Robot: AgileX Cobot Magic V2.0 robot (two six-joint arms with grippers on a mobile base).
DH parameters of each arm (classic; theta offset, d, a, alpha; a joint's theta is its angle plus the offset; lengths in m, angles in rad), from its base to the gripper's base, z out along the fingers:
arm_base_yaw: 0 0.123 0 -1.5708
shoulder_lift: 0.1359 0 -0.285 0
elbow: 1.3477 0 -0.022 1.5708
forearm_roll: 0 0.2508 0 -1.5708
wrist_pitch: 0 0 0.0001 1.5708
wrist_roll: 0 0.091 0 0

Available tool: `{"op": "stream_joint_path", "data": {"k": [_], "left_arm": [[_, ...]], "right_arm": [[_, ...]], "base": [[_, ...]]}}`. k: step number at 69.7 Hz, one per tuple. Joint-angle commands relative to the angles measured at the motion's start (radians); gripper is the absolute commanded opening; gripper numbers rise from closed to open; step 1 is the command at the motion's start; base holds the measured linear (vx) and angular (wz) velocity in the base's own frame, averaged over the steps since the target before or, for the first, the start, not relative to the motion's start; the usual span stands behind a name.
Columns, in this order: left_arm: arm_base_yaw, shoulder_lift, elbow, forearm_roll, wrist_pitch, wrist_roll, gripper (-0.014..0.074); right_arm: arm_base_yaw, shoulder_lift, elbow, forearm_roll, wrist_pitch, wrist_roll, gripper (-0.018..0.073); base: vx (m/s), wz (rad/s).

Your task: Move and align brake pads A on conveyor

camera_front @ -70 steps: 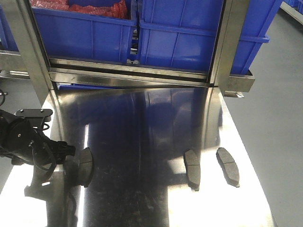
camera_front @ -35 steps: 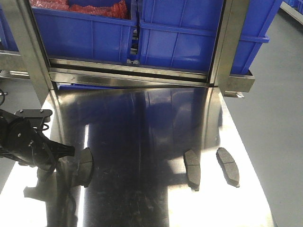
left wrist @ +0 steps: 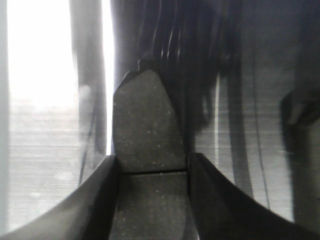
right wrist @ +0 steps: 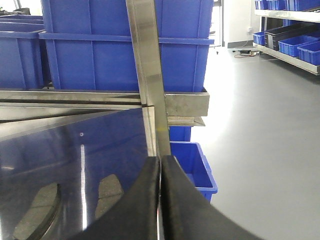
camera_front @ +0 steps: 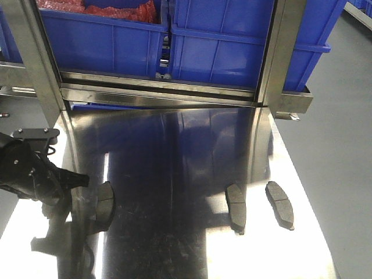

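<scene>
This is a factory or warehouse floor where industrial parts are handled. Large blue plastic bins (camera_front: 232, 46), one heaped with red items (camera_front: 116, 11), stand in a stainless steel frame (camera_front: 285, 52) behind a mirror-bright steel table (camera_front: 174, 151), on which loose brake pads (camera_front: 279, 204) lie. A smooth grey floor (right wrist: 265, 130) runs to long racks (right wrist: 287, 16) carrying more blue bins.

Blown-out glare beside soft-focus brake pad (left wrist: 147, 130)

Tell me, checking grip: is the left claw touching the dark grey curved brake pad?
Touching. Left wrist view: left claw meets both sides of the dark grey curved brake pad, no gap.
</scene>
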Motion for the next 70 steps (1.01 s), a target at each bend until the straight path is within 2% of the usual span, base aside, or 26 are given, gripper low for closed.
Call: {"op": "stream_joint_path", "data": {"k": [1,23,50,70], "left_arm": [[-0.009,-0.098,-0.024,0.005,-0.04,-0.009,0.0132],[-0.01,-0.276,-0.016,0.005,-0.003,-0.006,0.0132],[-0.01,-0.574,0.189,0.008,-0.018,-0.004,0.0132],[-0.01,-0.671,0.225,0.008,0.021,-0.004,0.0132]], "right_arm": [[-0.007,-0.017,0.021,-0.002,-0.074,-0.011,-0.0008],[-0.007,-0.017,0.021,-0.002,-0.074,-0.011,-0.0008],[-0.007,-0.017,0.021,-0.002,-0.074,-0.011,-0.0008],[-0.007,-0.017,0.021,-0.002,-0.074,-0.011,-0.0008]], "base": [[0.0,0.0],[0.0,0.0],[0.0,0.0],[0.0,0.0]]}}
